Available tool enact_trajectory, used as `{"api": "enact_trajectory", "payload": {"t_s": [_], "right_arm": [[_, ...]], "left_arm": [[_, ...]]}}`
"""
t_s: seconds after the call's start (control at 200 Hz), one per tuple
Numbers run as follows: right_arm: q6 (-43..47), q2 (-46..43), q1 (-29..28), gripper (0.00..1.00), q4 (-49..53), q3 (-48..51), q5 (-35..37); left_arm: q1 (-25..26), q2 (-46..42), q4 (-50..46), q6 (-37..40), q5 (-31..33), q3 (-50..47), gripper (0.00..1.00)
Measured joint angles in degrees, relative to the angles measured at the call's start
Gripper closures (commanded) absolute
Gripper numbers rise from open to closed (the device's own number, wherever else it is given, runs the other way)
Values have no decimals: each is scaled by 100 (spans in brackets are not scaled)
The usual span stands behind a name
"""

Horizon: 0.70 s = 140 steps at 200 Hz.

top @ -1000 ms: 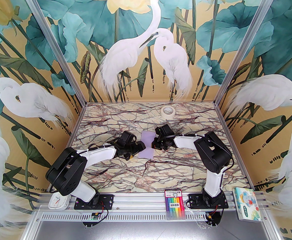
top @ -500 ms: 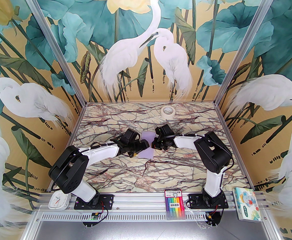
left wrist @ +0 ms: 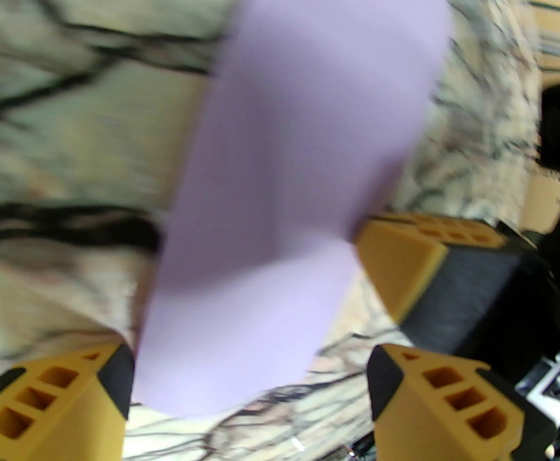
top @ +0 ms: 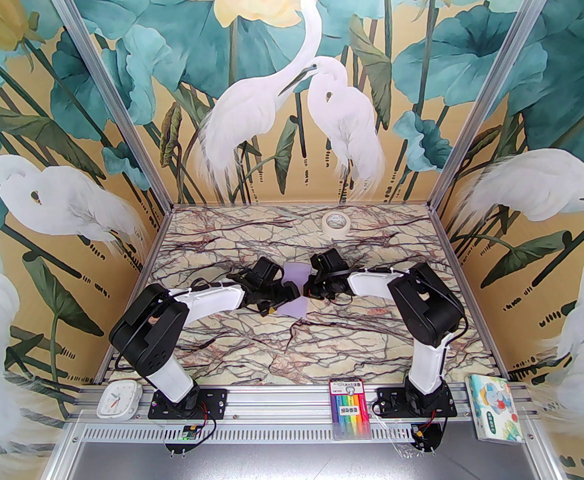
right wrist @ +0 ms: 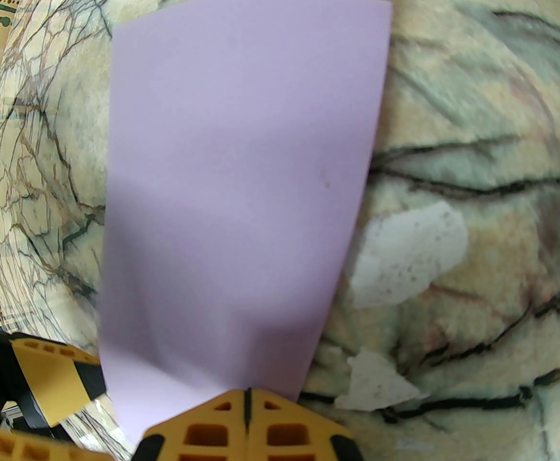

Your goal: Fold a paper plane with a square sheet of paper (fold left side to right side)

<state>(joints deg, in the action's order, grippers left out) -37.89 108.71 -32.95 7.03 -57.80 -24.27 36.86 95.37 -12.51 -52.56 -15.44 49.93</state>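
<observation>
The sheet of paper (top: 296, 295) is pale lavender and lies mid-table as a narrow upright rectangle between my two grippers. My left gripper (top: 285, 294) is at its left edge. In the left wrist view, the left gripper (left wrist: 251, 392) is open, and the blurred paper (left wrist: 299, 161) runs up from between its yellow fingers (left wrist: 54, 401). My right gripper (top: 310, 291) is at the paper's right edge. The right wrist view has that gripper (right wrist: 246, 406) shut, its tips on the near edge of the paper (right wrist: 241, 161). A paper plane is out of view.
A white tape roll (top: 335, 223) sits at the back of the marble table. On the front rail are a white clock (top: 117, 400), a pack of coloured pens (top: 350, 408) and a colourful tissue pack (top: 494, 413). White scuffed patches (right wrist: 409, 252) mark the tabletop beside the paper.
My left arm has reached further right, bringing its gripper further over the paper's left edge. The right arm and the paper's place have not changed.
</observation>
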Motion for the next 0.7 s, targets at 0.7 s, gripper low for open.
{"api": "enact_trajectory", "payload": {"t_s": [0.7], "right_arm": [[0,0,0,100,-15,11,-2]], "left_arm": [[-68,-374,2118,-393,-597,-774,51]]}}
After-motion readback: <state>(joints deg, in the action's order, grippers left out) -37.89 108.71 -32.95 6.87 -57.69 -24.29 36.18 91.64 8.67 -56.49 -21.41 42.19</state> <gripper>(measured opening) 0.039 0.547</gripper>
